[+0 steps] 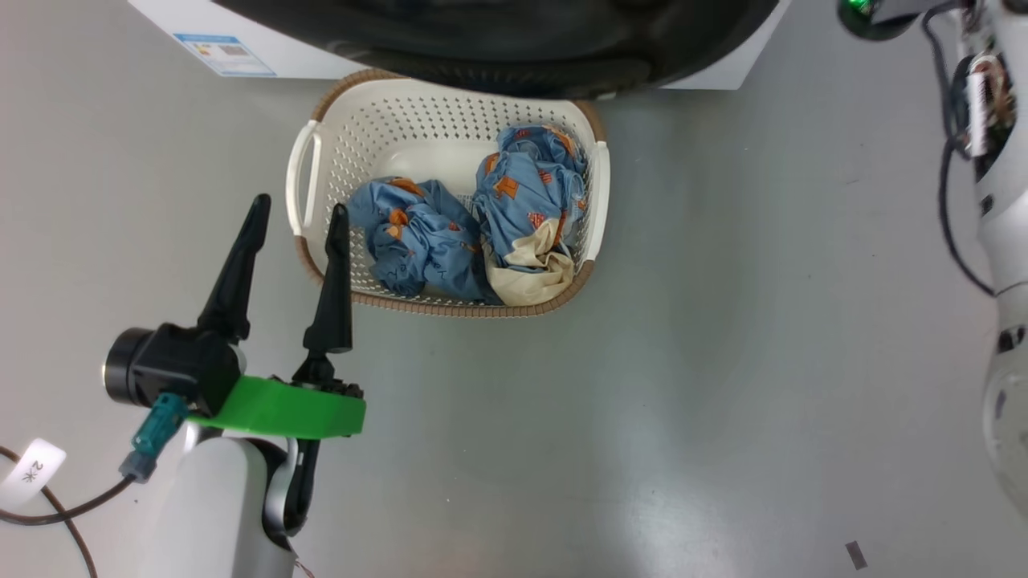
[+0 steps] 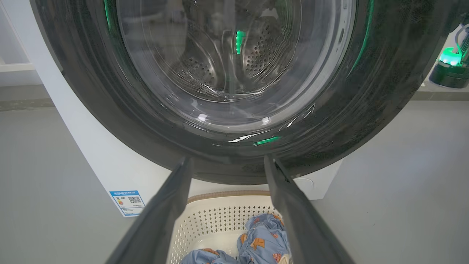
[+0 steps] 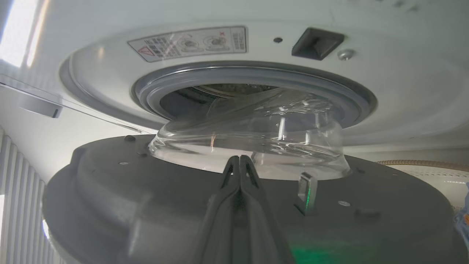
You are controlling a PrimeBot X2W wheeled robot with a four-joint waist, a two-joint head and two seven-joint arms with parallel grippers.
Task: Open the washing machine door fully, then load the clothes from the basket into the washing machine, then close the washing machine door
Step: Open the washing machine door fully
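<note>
The cream basket (image 1: 418, 120) stands on the grey floor in front of the washing machine (image 1: 161, 16). In it lie two bundles of light blue clothes (image 1: 422, 237), one with a cream part (image 1: 530, 273). My left gripper (image 1: 300, 205) is open and empty beside the basket's left handle. Its wrist view looks at the door's black rim (image 2: 366, 110) above the basket (image 2: 216, 220). The washing machine door (image 3: 146, 190) is ajar. My right gripper (image 3: 240, 157) is shut and empty between the door's grey inner face and the machine's gasket (image 3: 256, 73), tips near the glass bowl (image 3: 256, 139).
A blue energy sticker (image 1: 223, 54) marks the machine's front. My right arm (image 1: 1004, 241) runs down the head view's right edge with cables. A tagged cable (image 1: 32, 474) trails at the lower left. Open grey floor (image 1: 723, 401) lies right of the basket.
</note>
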